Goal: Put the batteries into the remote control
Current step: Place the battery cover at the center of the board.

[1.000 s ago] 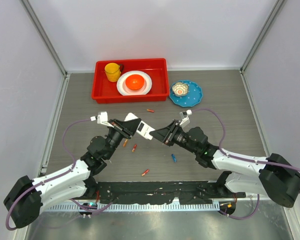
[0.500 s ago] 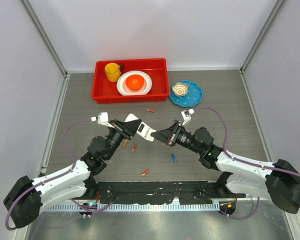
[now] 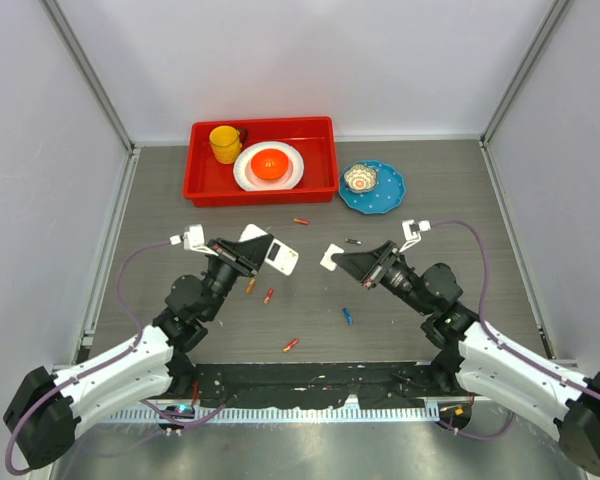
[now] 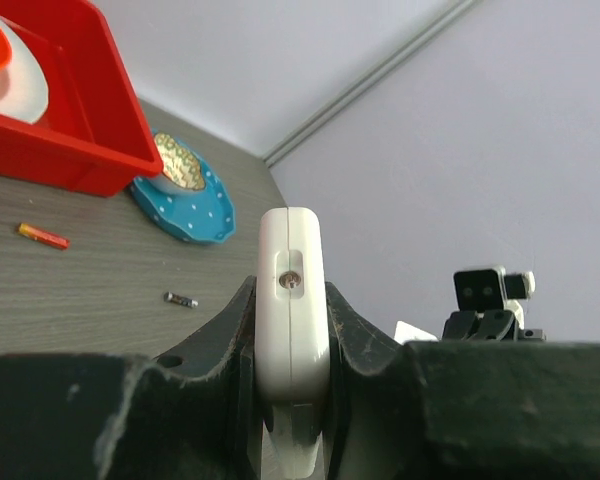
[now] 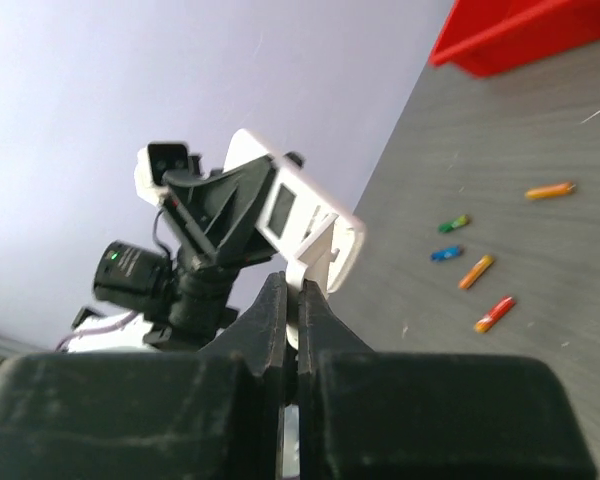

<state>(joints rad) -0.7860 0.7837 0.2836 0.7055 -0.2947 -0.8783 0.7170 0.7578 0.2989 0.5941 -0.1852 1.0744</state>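
1. While the left gripper (image 3: 255,250) holds the remote (image 3: 278,257) up off the table (image 3: 460,200) near its middle, the jaws are clamped across the remote's thin side, closed as far as the body lets them.
2. Right gripper (image 3: 342,260): jaws pressed fully together on a thin white flat piece (image 3: 331,257), probably the battery cover, also in the air.
3. Key relation: the remote lies left of the right jaws with a clear gap. Its long axis runs from the left jaws toward the right gripper, free end nearest it.
4. Batteries (image 3: 269,296): at least 6 loose on the table, from the middle toward the near edge. The dark battery (image 3: 353,241) is just past the right jaws toward the far edge. The blue battery (image 3: 348,316) is on their near-edge side.
5. Judgement: the right arm is nearer both, but it has to put the white piece down before it can pick 1 up.
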